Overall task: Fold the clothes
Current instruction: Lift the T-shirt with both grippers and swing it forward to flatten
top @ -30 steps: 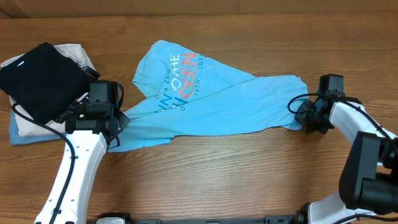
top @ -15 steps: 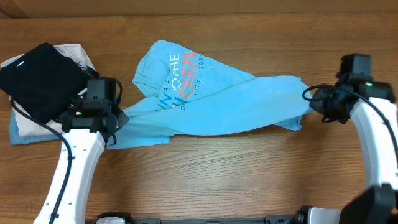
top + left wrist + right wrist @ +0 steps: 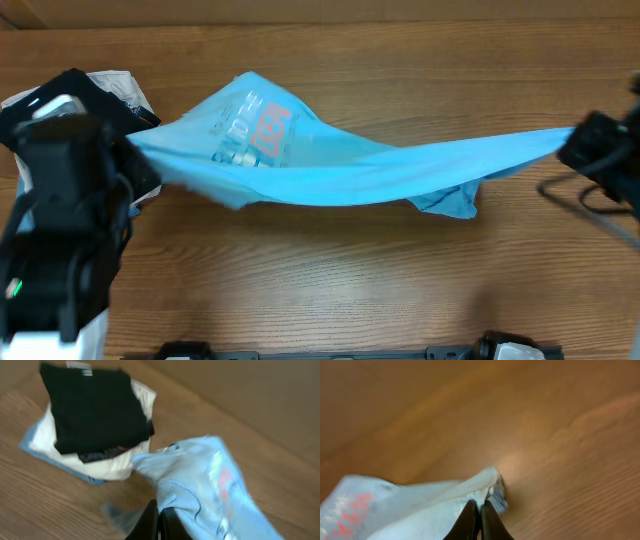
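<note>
The sky-blue T-shirt is stretched across the middle of the worktop. One end is pinched in the closed left hand near the left edge, the other in the closed right hand at the right edge. A black folded garment tops a cream one at the back-left corner.

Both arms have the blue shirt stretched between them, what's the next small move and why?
Probably lift both ends together higher off the table, held taut. The left gripper and right gripper are shut on opposite ends of the blue T-shirt, which hangs stretched but bunched, one fold sagging, so it likely needs lifting clear first.
</note>
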